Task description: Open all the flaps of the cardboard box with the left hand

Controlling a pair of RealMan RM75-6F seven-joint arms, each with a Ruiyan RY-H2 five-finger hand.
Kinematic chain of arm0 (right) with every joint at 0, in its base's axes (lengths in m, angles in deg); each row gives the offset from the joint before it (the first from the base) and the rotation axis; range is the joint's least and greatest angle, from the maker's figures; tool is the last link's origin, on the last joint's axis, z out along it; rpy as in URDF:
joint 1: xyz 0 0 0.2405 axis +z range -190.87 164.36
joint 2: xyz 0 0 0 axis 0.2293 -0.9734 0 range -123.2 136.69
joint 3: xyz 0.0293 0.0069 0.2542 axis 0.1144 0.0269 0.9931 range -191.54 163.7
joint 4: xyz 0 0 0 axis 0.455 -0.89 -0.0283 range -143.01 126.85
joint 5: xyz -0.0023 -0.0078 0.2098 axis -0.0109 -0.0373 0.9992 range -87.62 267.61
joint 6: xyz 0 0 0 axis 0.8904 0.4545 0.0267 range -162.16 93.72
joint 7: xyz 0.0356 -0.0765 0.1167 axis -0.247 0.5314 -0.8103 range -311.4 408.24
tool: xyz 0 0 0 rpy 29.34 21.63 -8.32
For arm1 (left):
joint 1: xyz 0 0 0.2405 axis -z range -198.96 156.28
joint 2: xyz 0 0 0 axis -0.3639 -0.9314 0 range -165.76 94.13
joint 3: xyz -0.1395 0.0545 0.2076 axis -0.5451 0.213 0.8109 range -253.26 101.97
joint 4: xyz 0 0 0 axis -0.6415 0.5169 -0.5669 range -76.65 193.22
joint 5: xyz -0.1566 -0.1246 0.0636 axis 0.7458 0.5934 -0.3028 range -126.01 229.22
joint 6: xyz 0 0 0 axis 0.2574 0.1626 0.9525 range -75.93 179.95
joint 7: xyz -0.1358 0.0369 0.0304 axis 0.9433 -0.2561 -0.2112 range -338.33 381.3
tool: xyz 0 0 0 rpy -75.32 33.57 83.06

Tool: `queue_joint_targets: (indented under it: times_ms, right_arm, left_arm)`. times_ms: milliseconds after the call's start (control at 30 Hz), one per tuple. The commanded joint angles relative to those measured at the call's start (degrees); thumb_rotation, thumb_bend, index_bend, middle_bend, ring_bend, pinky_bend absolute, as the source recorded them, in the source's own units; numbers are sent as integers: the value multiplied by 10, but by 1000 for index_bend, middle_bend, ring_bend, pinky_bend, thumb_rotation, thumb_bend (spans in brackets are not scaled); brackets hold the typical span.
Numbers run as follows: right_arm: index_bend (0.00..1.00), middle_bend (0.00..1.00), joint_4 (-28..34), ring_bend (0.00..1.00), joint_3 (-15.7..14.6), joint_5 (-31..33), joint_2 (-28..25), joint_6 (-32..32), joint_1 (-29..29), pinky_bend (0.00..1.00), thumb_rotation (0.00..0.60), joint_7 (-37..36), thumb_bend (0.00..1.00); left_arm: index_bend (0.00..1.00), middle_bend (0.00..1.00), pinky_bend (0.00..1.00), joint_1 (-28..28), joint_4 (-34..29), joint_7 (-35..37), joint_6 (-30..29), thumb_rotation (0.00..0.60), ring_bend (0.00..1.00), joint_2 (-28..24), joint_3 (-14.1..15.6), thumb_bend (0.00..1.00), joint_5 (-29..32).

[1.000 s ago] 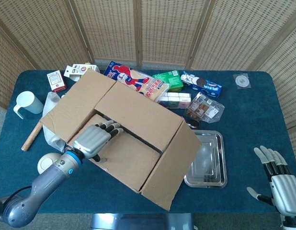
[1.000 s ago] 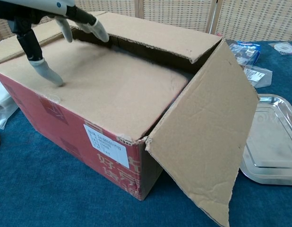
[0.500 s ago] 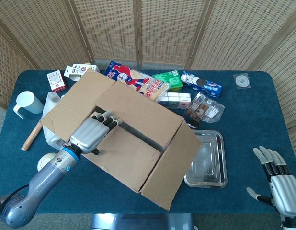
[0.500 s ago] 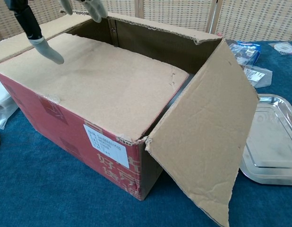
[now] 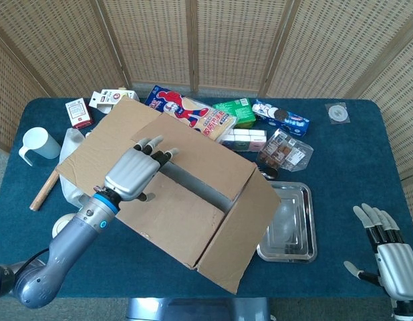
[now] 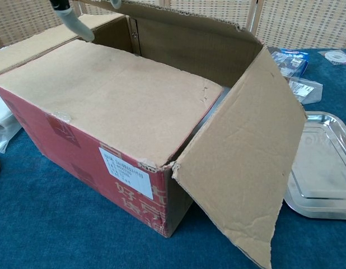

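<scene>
The cardboard box (image 5: 173, 194) with red sides stands mid-table. Its near long flap (image 6: 106, 95) lies flat over the top. The far long flap (image 6: 190, 39) is partly raised, with a dark gap beneath it. The left end flap (image 5: 103, 144) is folded outward, and the right end flap (image 6: 246, 151) hangs down outside. My left hand (image 5: 135, 172) hovers over the near flap, fingers spread, fingertips (image 5: 155, 143) against the raised far flap; only a fingertip (image 6: 72, 19) shows in the chest view. My right hand (image 5: 392, 259) hovers open at the front right, holding nothing.
A steel tray (image 5: 307, 200) lies right of the box, under the hanging flap's edge. Snack packets (image 5: 193, 114) line the table behind the box. A white mug (image 5: 36, 144), a wooden stick (image 5: 45, 189) and a plastic bag (image 5: 71, 144) lie to the left.
My left hand has risen and moved toward the far side, lifting the far long flap from nearly flat to partly raised. The gap into the box has widened. The right hand stayed put.
</scene>
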Motion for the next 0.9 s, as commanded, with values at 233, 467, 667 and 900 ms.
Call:
queue_joint_targets:
  times_ms: [233, 467, 667, 900]
  right_arm:
    - [0, 0, -1, 0, 1, 4, 0, -3, 1, 0, 600, -2, 0]
    - [0, 0, -2, 0, 0, 3, -1, -1, 1, 0, 600, -2, 0]
    - [0, 0, -2, 0, 0, 1, 0, -1, 0, 0, 600, -2, 0]
    - [0, 0, 0, 0, -1, -2, -4, 5, -1, 0, 600, -10, 0]
  left_arm:
    - [82, 0, 77, 10, 18, -23, -25, 600, 0, 22, -6, 0, 9]
    - [24, 0, 33, 11, 21, -35, -37, 600, 0, 31, -3, 0, 21]
    - [37, 0, 27, 12, 18, -44, -40, 600, 0, 35, -1, 0, 26]
    - [37, 0, 30, 2, 14, -58, -41, 600, 0, 41, 24, 0, 15]
